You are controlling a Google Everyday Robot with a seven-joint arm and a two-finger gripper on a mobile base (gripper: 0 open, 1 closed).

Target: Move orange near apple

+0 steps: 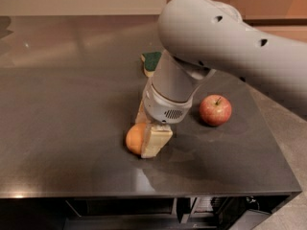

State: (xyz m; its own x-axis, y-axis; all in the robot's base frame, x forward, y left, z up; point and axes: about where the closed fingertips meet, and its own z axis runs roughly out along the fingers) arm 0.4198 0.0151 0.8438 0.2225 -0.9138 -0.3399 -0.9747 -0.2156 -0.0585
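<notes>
The orange [135, 138] lies on the dark table [72, 119], front of centre. My gripper [147, 131] is down over it, closing. One cream finger [156, 141] stands in front of the orange's right side and the other [141, 113] just behind it, so the orange sits between them. The right part of the orange is hidden by the near finger. The red apple [215, 110] with a short stem lies to the right, about an apple's width from the gripper. The grey arm [211, 37] reaches in from the upper right.
A green and yellow sponge [151, 61] lies behind the gripper, partly hidden by the wrist. The table's front edge [144, 193] runs close below the orange, and its right edge is just past the apple.
</notes>
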